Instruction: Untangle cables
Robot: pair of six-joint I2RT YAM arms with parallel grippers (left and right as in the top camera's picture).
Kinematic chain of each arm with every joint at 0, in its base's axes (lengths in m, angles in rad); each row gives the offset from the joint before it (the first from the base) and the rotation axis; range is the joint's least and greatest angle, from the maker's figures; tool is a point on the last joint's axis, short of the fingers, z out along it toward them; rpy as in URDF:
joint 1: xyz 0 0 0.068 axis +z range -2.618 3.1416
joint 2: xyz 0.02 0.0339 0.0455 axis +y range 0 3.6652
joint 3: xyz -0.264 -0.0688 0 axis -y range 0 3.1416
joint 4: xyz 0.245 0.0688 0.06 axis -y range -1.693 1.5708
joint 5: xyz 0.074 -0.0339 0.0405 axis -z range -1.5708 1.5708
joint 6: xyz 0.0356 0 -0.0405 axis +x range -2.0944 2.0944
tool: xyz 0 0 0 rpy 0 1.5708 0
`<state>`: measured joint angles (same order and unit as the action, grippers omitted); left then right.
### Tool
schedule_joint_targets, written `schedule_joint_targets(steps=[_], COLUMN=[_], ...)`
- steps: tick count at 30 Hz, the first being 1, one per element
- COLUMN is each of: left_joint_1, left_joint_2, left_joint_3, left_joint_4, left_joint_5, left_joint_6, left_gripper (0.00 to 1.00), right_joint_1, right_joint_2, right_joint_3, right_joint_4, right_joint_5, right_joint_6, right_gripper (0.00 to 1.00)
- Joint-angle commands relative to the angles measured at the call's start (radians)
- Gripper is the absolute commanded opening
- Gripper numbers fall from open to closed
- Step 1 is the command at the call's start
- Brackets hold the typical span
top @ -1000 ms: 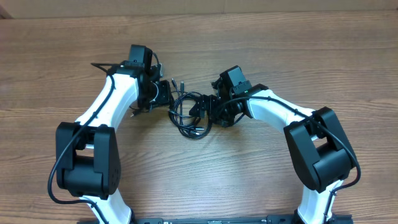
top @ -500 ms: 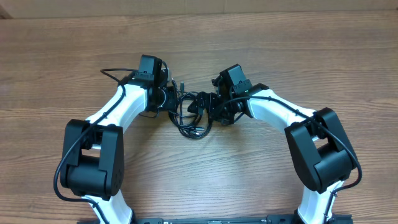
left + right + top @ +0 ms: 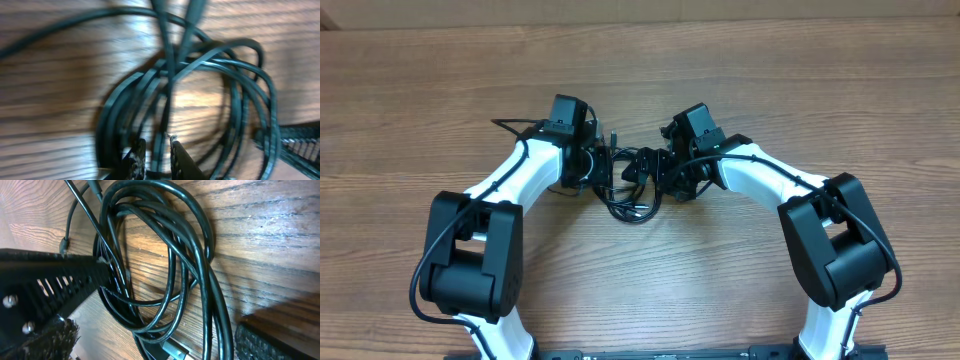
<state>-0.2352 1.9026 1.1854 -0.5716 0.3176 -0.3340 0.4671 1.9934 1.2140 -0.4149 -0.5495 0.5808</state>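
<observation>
Left claw (image 3: 155, 160) has narrowed onto one strand of the thin black glossy cables (image 3: 117, 105), which runs between its two fingertips at the bottom edge of the left wrist view. Right claw (image 3: 165, 315) stands wide, one slotted black finger at the left of its view and the other at the lower right, with the cables (image 3: 206, 235) lying between them on the brown wood-grain tabletop (image 3: 770, 80).

The cords are wound into one flat coil of several overlapping loops, crossing each other at the top. A thin loose end leaves toward the upper left of the right wrist view and ends in a small plug (image 3: 65, 242); a metal-tipped end shows at the bottom edge.

From overhead the cables (image 3: 632, 212) sit at the middle of the frame, between the left claw (image 3: 603, 165) and the right claw (image 3: 655, 172).

A second ago the left claw stood clear of the coil toward the left; it has since swung right onto the coil's left edge, hiding those loops. The right arm has not shifted.

The coil is oval. Its long axis runs from top to bottom of the right wrist view, leaning toward the lower right.
</observation>
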Motion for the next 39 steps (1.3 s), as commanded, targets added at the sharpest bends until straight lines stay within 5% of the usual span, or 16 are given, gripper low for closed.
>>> schedule_joint_targets(steps=[1,8,12,13,19,23,29,34,39], left_joint_1=[-0.033,-0.069,-0.069,-0.069,-0.080,-0.106,-0.121,-0.121,-0.121], left_joint_2=[0.007,0.007,0.007,0.007,0.007,0.007,0.007,0.007,0.007], left_joint_3=[-0.005,-0.005,-0.005,-0.005,-0.014,-0.041,-0.051,-0.051,-0.051], left_joint_4=[0.008,0.031,0.015,0.013,-0.003,0.022,0.030,0.032,0.030], left_joint_5=[0.068,-0.014,-0.116,-0.120,-0.112,-0.109,-0.107,-0.107,-0.056], left_joint_6=[-0.010,-0.010,-0.010,-0.010,-0.010,-0.011,-0.011,-0.010,-0.001], left_gripper=[0.18,0.21,0.22,0.22,0.21,0.22,0.23,0.22,0.25], right_joint_1=[-0.003,-0.003,-0.002,-0.002,0.013,0.045,0.086,0.098,0.095], right_joint_2=[0.038,0.038,0.038,0.038,0.054,0.063,0.064,0.064,0.064], right_joint_3=[-0.021,-0.021,-0.021,-0.022,-0.029,-0.029,-0.029,-0.029,-0.029], right_joint_4=[-0.013,-0.014,-0.014,-0.015,-0.008,0.014,0.047,0.051,0.101], right_joint_5=[0.104,0.102,0.047,0.047,0.048,0.025,0.067,0.104,0.025], right_joint_6=[-0.005,-0.005,-0.005,-0.005,-0.001,0.000,0.048,0.048,0.037], right_gripper=[1.00,0.96,0.41,0.33,0.43,0.30,0.29,0.08,0.07])
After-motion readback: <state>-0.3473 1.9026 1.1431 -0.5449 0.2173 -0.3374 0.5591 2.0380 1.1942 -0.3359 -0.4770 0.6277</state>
